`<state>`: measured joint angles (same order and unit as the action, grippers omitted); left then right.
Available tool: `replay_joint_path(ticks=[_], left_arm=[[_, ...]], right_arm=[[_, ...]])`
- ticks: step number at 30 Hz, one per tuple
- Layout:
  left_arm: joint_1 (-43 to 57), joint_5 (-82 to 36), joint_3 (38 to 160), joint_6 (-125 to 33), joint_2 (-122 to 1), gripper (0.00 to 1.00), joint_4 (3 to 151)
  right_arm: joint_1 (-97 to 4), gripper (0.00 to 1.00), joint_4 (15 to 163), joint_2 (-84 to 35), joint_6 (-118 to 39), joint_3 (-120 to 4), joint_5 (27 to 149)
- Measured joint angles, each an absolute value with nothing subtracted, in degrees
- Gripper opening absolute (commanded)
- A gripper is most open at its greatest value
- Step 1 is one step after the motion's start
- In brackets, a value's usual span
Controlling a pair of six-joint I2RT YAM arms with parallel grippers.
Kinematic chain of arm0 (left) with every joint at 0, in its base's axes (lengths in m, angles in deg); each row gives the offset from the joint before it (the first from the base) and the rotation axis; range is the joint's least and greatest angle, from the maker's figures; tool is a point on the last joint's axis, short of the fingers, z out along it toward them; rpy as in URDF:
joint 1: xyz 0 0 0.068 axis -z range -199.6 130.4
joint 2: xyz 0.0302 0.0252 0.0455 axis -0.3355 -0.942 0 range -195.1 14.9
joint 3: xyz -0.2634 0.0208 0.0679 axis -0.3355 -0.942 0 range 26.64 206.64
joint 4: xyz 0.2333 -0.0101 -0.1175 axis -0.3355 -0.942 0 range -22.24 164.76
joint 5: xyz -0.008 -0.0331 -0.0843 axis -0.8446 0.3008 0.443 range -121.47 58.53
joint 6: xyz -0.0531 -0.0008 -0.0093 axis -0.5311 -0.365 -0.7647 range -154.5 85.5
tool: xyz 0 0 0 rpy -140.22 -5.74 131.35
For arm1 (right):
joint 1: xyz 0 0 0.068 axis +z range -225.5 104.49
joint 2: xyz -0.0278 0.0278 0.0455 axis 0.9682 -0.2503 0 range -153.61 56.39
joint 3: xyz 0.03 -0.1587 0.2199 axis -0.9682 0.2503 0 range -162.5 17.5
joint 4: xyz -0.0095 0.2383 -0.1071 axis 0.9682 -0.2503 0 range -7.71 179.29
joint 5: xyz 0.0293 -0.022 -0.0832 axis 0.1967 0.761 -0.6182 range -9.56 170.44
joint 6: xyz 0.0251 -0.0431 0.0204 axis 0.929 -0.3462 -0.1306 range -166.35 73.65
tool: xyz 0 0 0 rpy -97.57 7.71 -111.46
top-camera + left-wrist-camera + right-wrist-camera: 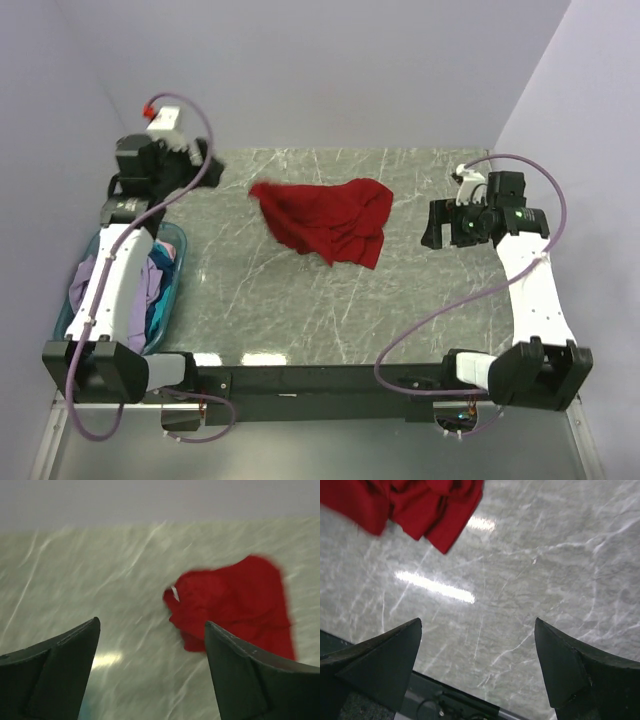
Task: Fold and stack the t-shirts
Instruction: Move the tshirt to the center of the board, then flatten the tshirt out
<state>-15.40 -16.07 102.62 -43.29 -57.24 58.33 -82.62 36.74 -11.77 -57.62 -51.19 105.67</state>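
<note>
Left claw [151, 622] and right claw [478, 621] gape empty, off red t-shirt [325, 220].

Surface [300, 300]: one rectangular top in grey-green marble pattern with fine white veins running at many angles, glossy finish. Back wall [320, 70]: plain, pale lavender-grey, meeting the far edge of the surface; seen as a blurred pale band [160, 500] in the left wrist view. Left wall [40, 150] and right wall [590, 150]: same plain pale finish, closing in both sides. Black bar [320, 378]: runs along the near edge. Grey panel [320, 455]: smooth, lying beyond the bar; floor or shelf cannot be told. Light: white glare patches [262, 357] near the front edge, a bright streak [435, 587] in the right wrist view.
</note>
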Motion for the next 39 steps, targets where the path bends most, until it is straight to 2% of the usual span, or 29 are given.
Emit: replay_joint_path(ticks=[3,7,10,14,18,21,29,39], left_arm=[[-22.81,-15.81,98.45,-39.01,-57.04,0.88,51.36],[-23.46,-9.58,97.46,-30.14,-57.83,0.9,42.47],[-21.28,-3.28,97.22,-22.84,-59.49,0.83,36.39],[-15.72,-1.03,93.88,-17.61,-61.33,0.84,34.27],[-6.57,-2.56,87.54,-16.69,-61.77,0.84,36.06],[-0.49,-3.5,84.48,-16.87,-62.75,0.84,38.88],[6.2,-5.86,78.62,-16.3,-64.34,0.83,50.03],[17.21,-10.67,74.08,-5.68,-66.51,0.82,61.77]], right_arm=[[-82.34,0.93,35.23,-15.27,-60.03,-51.19,106.72],[-80.02,0.84,34.7,-18.02,-62.02,-51.01,107.31],[-75.36,0.76,35.23,-19.42,-62.76,-49.76,107.18],[-69.31,0.64,35.93,-22.74,-62.47,-48.13,106.46],[-65.66,0.57,38.07,-28.51,-61.51,-48.04,106.39],[-63.91,0.55,40.15,-33.32,-60.22,-48.06,106.0],[-60.76,0.53,44.1,-42.33,-56.64,-50.66,105.13],[-59.78,0.5,47.12,-50.81,-53.43,-54.99,103.44]])
